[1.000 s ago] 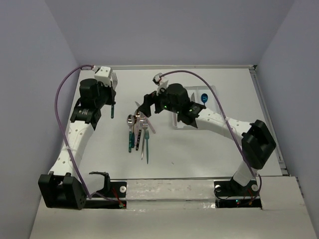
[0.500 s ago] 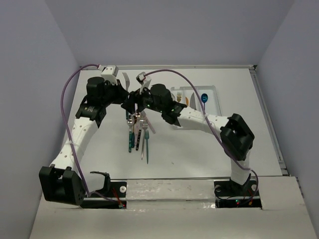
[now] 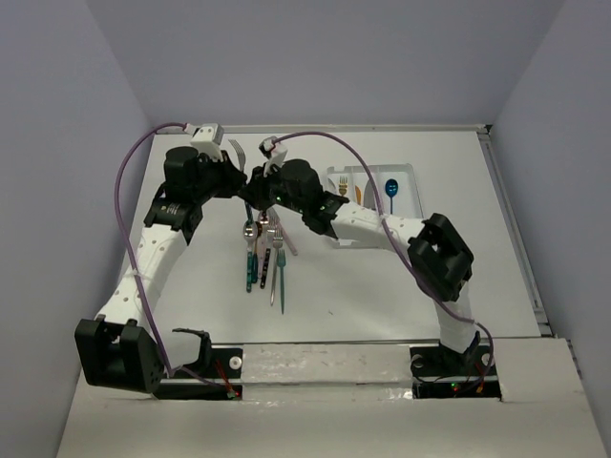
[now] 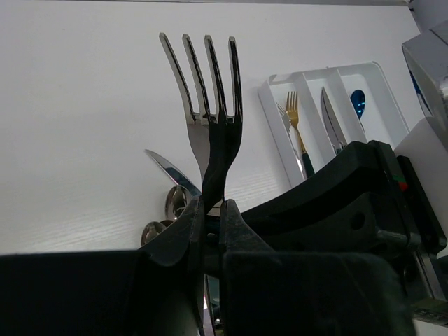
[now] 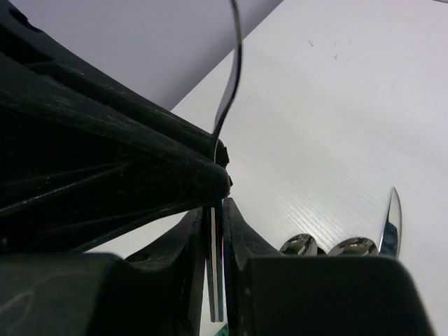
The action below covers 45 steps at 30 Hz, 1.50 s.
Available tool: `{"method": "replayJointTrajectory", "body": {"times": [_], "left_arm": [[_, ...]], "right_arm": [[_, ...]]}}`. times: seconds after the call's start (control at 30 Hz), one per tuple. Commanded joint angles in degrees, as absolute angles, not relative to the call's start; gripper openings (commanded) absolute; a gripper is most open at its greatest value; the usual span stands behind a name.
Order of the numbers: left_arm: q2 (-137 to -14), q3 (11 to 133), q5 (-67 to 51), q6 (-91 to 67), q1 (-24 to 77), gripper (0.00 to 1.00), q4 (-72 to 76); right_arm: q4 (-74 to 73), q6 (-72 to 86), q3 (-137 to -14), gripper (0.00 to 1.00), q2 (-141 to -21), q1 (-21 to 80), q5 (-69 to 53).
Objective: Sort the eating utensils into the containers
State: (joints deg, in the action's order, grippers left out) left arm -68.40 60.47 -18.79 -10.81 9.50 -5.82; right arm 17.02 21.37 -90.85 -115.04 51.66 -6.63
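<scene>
Left gripper and right gripper both pinch one upright fork over the utensil pile, with bare table left and the tray right.

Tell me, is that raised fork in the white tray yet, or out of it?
Out. The left gripper holds the fork in its jaws, above the table and apart from the tray.

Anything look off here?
Nothing spilled or damaged. One oddity: the silver metal fork is upright, tines up, pinched in the left fingers while the right fingers flank the same handle. Loose utensil pile lies overlapping outside the white plastic tray.
</scene>
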Motion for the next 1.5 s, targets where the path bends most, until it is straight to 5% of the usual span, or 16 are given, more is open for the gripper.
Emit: {"method": "replayJointTrajectory", "body": {"times": [0.0,0.13,0.2,0.23,0.6,1.03,1.3,1.47], "left_arm": [[-67.2,60.4,-21.6,-11.3,9.8,0.00,-3.3],[-67.1,60.5,-20.8,-6.8,9.8,0.03,-4.0],[-67.4,60.6,-20.7,-4.2,9.8,0.53,-5.4],[-67.5,60.6,-20.4,-2.8,9.8,0.99,-6.1],[-68.3,52.8,-4.7,7.0,8.4,0.99,-6.7],[-69.4,48.4,-9.5,7.7,3.8,0.99,-5.1],[-69.9,48.3,-10.6,7.6,3.0,0.99,-5.0],[-69.6,48.2,-11.6,7.6,2.4,0.99,-5.2]], "right_arm": [[17.9,21.1,-94.2,0.00,-116.0,51.4,-6.2],[17.1,20.5,-91.9,0.00,-113.6,51.4,-6.2],[15.8,20.0,-90.4,0.00,-110.9,50.1,-6.9],[14.0,20.0,-88.3,0.00,-109.9,48.2,-8.1],[3.5,18.6,-72.3,0.00,-103.8,28.8,-21.0],[1.9,17.4,-77.0,0.00,-113.6,23.6,-22.1],[1.4,17.4,-78.4,0.11,-117.1,22.4,-20.5],[0.8,17.5,-78.0,0.28,-117.3,22.4,-19.1]]}}
